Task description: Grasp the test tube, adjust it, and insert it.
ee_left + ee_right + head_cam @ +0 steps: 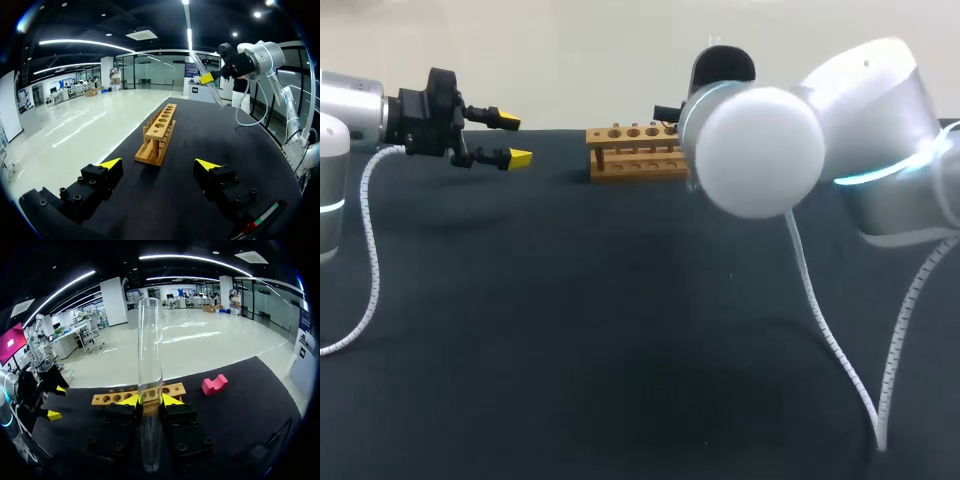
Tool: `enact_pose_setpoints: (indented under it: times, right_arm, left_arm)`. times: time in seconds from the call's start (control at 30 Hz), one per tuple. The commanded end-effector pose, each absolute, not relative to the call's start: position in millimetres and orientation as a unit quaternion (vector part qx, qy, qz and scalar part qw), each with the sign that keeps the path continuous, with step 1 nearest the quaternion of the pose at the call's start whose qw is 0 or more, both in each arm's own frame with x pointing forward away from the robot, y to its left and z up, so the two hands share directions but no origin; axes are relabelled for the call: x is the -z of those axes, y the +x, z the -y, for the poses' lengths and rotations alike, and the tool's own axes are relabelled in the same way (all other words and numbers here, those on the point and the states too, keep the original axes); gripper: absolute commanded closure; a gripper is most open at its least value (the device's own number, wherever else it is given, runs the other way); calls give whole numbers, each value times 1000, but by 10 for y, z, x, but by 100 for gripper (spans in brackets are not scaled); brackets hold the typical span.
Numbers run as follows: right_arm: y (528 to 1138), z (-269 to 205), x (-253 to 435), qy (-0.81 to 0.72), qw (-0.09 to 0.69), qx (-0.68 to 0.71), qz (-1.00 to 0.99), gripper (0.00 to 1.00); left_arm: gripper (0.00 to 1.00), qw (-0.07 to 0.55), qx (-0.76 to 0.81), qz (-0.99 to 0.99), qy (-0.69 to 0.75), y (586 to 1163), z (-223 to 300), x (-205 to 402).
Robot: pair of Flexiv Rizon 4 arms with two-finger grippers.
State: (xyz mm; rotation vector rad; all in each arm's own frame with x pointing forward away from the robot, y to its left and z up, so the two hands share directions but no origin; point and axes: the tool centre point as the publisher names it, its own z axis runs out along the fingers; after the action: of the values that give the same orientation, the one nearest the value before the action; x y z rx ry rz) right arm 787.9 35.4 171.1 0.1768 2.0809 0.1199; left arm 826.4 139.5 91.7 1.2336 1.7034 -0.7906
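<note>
A clear glass test tube stands upright between my right gripper's yellow-tipped fingers, which are shut on its lower part. Beyond it a wooden rack with a row of holes lies across the dark table. In the left wrist view the right gripper holds the test tube tilted, above the far end of the rack. My left gripper hovers open and empty to the left of the rack. In the head view my right arm's own bulk hides the tube and its gripper.
A pink block lies on the table beside the rack's end, on the side away from my left gripper. White cables hang from both arms over the dark table.
</note>
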Motion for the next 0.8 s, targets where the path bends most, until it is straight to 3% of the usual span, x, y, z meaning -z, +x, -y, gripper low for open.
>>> enact_pose_setpoints:
  times: [0.03,0.8]
  right_arm:
    - [8031,-419,-1690,84,545,-44,-833,100]
    - [8597,-465,-2068,99,694,-4,-713,100]
  left_arm:
    - [0,436,316,-682,495,8245,-1401,-909]
    - [0,436,316,-682,495,8245,-1401,-909]
